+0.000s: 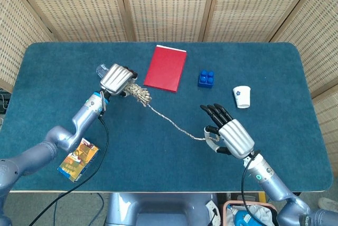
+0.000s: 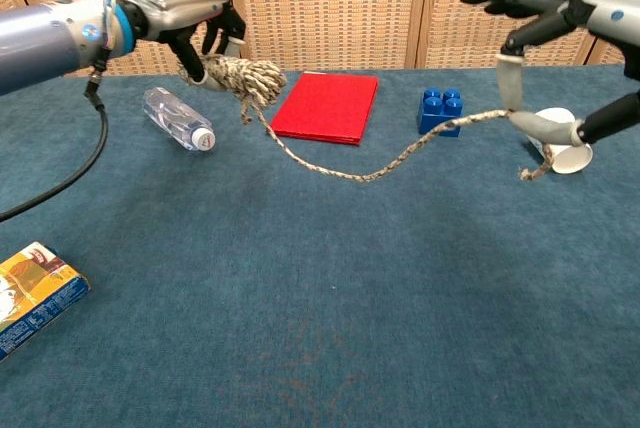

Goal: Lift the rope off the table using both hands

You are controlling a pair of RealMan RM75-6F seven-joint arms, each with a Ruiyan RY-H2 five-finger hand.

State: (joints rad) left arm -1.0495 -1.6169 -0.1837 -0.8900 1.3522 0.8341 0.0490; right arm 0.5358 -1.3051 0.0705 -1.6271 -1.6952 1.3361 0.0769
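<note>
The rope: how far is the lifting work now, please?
Mostly done. The left hand grips the bundled end of the rope, the right hand pinches the other end, and in the chest view the rope hangs between them above the table. Left: perhaps only holding it up.

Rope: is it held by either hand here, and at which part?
Both. The left hand grips the rope at its bundled end; the right hand pinches it near the thin opposite end.

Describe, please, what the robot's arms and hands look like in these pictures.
Both arms are smooth, silver-grey tubes with rounded joints. The left wrist has a blue ring, and a thin black cable runs along each forearm. The left hand and right hand have ribbed, silver metal backs and black fingers; the right hand's thumb is pale grey.
</note>
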